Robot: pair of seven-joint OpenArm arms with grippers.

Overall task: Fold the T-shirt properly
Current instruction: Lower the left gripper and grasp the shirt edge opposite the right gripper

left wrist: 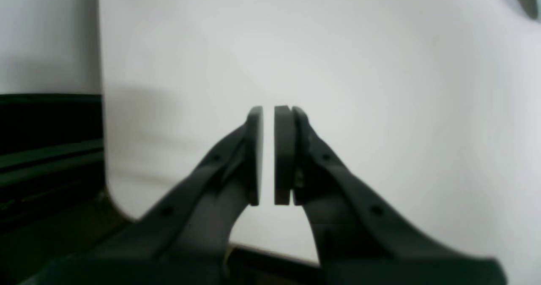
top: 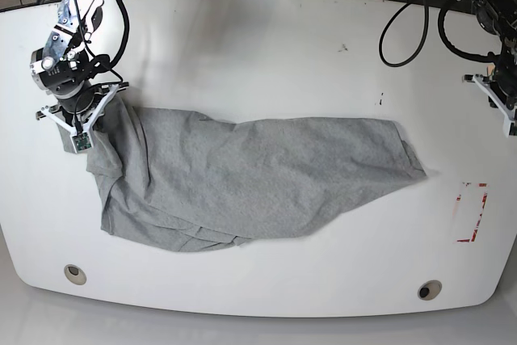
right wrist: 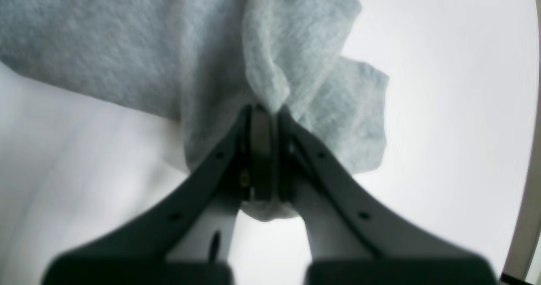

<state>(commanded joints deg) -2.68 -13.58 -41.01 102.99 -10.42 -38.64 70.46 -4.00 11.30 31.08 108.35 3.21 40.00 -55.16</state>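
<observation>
The light grey T-shirt (top: pixel 258 175) lies crumpled and spread sideways across the middle of the white table (top: pixel 266 46); no lettering shows. My right gripper (top: pixel 90 119) is at the shirt's left end, shut on a bunched fold of the cloth. In the right wrist view the gripper (right wrist: pixel 265 107) pinches the T-shirt (right wrist: pixel 105 44), lifted a little off the table. My left gripper (top: pixel 507 111) hovers at the table's far right edge, away from the shirt. In the left wrist view the gripper (left wrist: pixel 268 109) is empty, its pads nearly touching over bare table.
A red-marked rectangle (top: pixel 471 212) sits on the table at the right. Two round holes (top: pixel 74 274) (top: pixel 429 289) are near the front edge. Cables (top: pixel 404 30) hang at the back right. The table's rounded corner (left wrist: pixel 110 192) and dark floor show in the left wrist view.
</observation>
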